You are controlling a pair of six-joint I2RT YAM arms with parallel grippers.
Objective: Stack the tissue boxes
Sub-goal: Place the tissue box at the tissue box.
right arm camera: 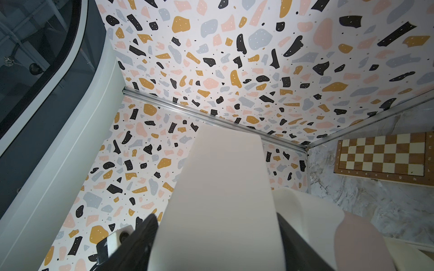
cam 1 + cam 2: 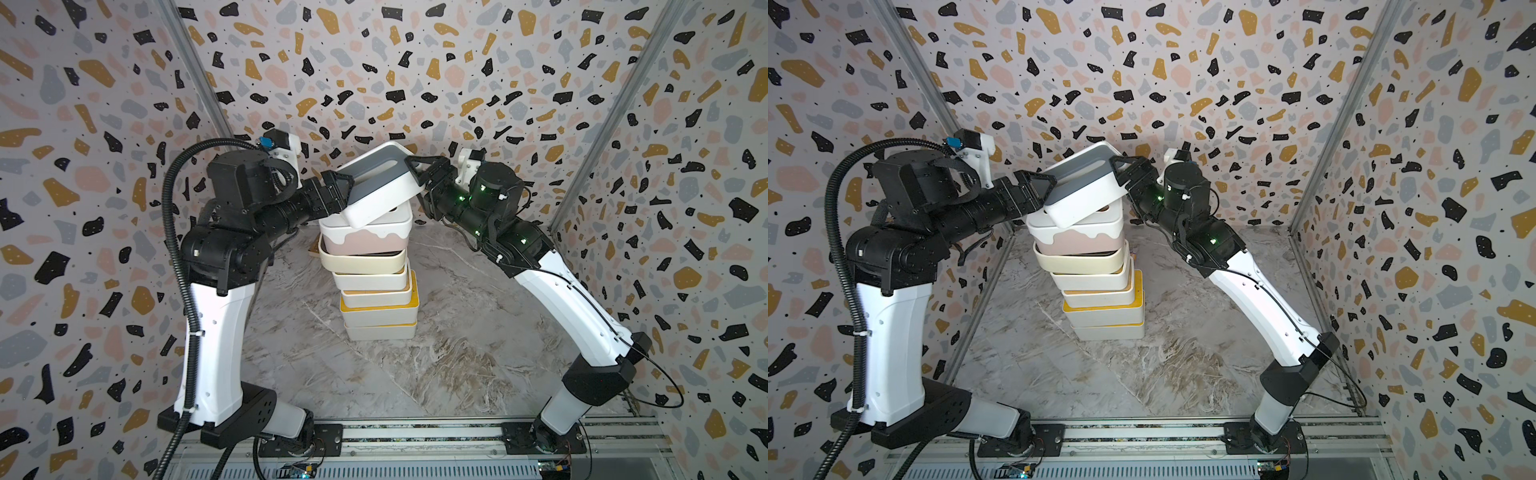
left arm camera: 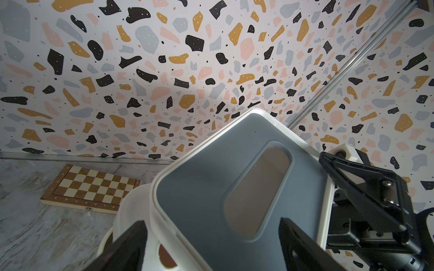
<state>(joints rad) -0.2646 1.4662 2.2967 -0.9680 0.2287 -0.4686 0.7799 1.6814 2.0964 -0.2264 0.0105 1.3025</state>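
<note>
A white tissue box with a grey slotted lid (image 2: 376,183) (image 2: 1084,187) lies tilted on top of a tall, leaning stack of tissue boxes (image 2: 374,291) (image 2: 1100,286). Its low end rests on the stack and its right end is raised. My left gripper (image 2: 338,189) (image 3: 212,224) is closing on the low end, one finger lying on the grey lid (image 3: 211,187). My right gripper (image 2: 415,166) (image 1: 216,215) reaches round the raised end. The box's white wall (image 1: 223,187) fills the gap between its blurred fingers, so I cannot see whether they press on it.
A wooden chessboard (image 3: 89,190) (image 1: 382,159) lies flat on the marble floor behind the stack, near the back wall. Terrazzo-patterned walls close in on three sides. Both arm bases sit on a metal rail (image 2: 415,434) at the front.
</note>
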